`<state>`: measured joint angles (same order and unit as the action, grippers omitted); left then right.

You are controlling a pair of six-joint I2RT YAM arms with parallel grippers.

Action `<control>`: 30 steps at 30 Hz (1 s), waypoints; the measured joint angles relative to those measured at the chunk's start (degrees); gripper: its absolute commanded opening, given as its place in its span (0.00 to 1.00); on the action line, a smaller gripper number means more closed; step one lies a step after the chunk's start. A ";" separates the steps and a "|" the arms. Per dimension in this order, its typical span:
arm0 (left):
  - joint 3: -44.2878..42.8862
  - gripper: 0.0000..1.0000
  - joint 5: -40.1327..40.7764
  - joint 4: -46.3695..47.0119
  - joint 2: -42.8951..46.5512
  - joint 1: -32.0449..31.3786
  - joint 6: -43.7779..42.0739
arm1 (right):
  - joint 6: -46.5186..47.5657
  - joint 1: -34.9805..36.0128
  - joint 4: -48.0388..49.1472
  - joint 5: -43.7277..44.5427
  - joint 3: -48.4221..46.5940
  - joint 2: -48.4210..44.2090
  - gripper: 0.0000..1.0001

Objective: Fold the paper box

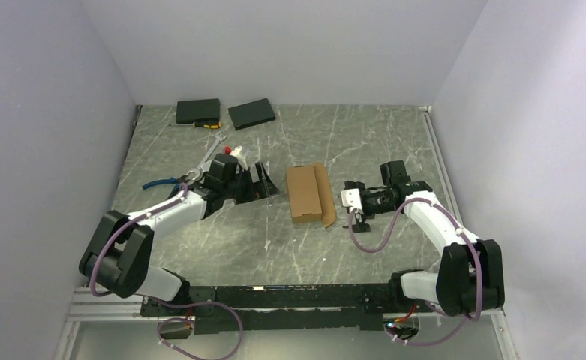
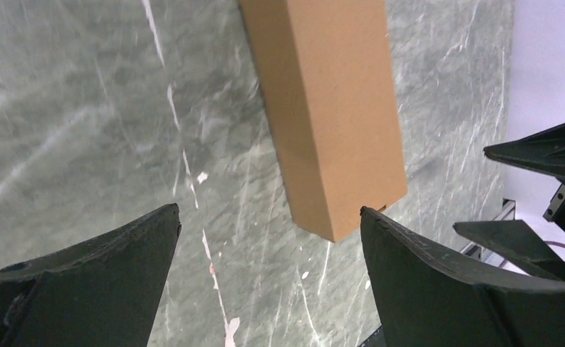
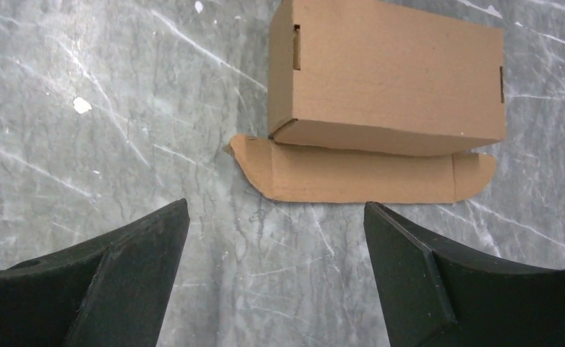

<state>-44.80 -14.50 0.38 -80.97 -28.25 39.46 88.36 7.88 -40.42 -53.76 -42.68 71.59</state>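
Nearest, my left hand [image 2: 268, 213] and right hand [image 3: 275, 206] are standing wide open, gripping nothing, probably flanking for a two-sided fold. Between them the paper box [image 1: 308, 193] is lying on the counter [image 1: 365, 142], one flap [image 3: 359, 177] lying flat toward my right hand. I am not seeing its inside.

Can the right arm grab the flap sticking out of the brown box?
Probably yes. The right pincer is open, pointing at the flap of the paper box, and nothing stands between them. The flap lies flat on the table, so pinching it may be tricky.
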 measured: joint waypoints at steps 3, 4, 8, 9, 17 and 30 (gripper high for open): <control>3.28 0.99 -2.56 3.08 -0.63 0.44 2.40 | 1.01 0.72 0.28 1.62 0.33 0.22 0.93; 4.02 0.99 -3.69 4.68 -0.94 0.39 3.39 | 1.29 0.96 0.37 2.12 0.52 0.35 0.92; 5.60 0.99 -6.32 10.47 -2.40 0.13 5.84 | 0.98 2.05 1.77 3.93 1.70 0.85 0.88; 5.68 0.99 -6.69 11.58 -2.99 -0.07 6.34 | 0.31 2.49 2.69 4.50 1.99 0.96 0.86; 4.96 0.90 -7.26 14.80 -7.52 -1.99 6.95 | -3.80 7.89 10.36 11.23 4.35 3.43 0.70; -0.24 0.80 -7.28 14.21 -15.56 -2.32 6.80 | -6.58 17.86 20.65 22.69 6.45 8.85 0.42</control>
<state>-45.04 -21.78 14.59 -96.53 -30.57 46.26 81.78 25.74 -19.77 -31.07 -36.23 80.44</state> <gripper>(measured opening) 0.821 0.468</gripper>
